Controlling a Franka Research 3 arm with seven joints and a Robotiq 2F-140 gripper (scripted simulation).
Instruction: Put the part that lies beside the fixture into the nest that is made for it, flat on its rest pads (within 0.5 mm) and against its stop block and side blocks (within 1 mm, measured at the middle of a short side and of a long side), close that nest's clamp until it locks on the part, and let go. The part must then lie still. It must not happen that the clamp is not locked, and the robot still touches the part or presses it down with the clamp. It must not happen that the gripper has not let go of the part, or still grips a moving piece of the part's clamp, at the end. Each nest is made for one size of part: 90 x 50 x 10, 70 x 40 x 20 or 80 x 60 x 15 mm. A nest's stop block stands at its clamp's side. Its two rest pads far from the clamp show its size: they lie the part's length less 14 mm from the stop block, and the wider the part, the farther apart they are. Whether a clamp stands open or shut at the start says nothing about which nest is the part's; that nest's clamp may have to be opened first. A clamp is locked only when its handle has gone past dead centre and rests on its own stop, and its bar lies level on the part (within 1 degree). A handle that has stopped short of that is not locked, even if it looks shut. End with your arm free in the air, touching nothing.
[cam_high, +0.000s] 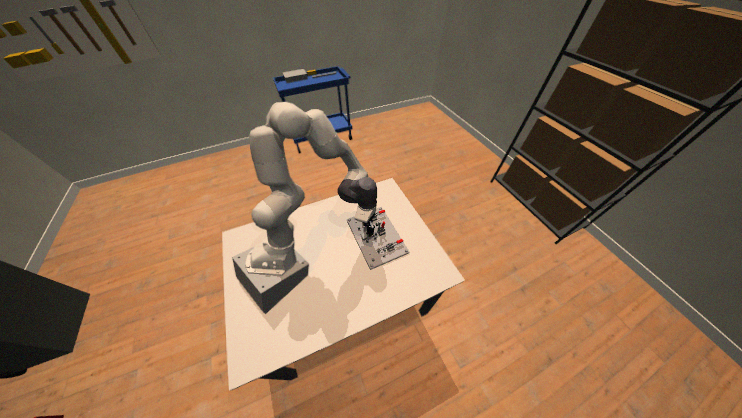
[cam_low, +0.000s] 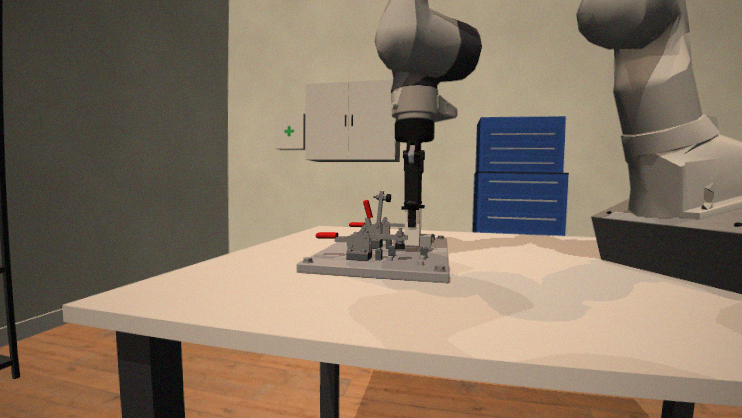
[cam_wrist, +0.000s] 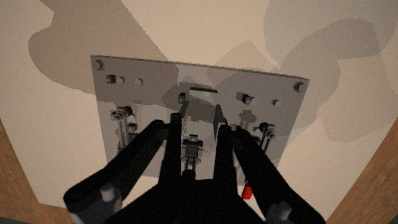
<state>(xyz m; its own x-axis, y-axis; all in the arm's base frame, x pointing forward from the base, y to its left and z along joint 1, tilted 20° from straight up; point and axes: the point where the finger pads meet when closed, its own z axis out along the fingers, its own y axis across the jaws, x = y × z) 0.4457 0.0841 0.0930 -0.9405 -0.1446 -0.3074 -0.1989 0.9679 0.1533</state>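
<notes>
The grey fixture plate (cam_high: 377, 241) lies on the white table, to the right of the arm's base. It also shows in the exterior view (cam_low: 376, 259) and in the wrist view (cam_wrist: 200, 110). It carries three nests with red-handled clamps. One handle (cam_low: 367, 208) stands up and two others (cam_low: 327, 234) lie level. My gripper (cam_wrist: 201, 110) points straight down over the plate's middle nest and is shut on the grey block part (cam_wrist: 200, 106). The part hangs low between the fingers (cam_low: 413, 220), close above the plate. I cannot tell whether it touches the rest pads.
The arm's base block (cam_low: 669, 249) stands at the left on the table. The upright clamp bar (cam_low: 381, 207) rises just left of the fingers. A blue cart (cam_high: 314, 88) and a shelf rack (cam_high: 623, 114) stand away from the table.
</notes>
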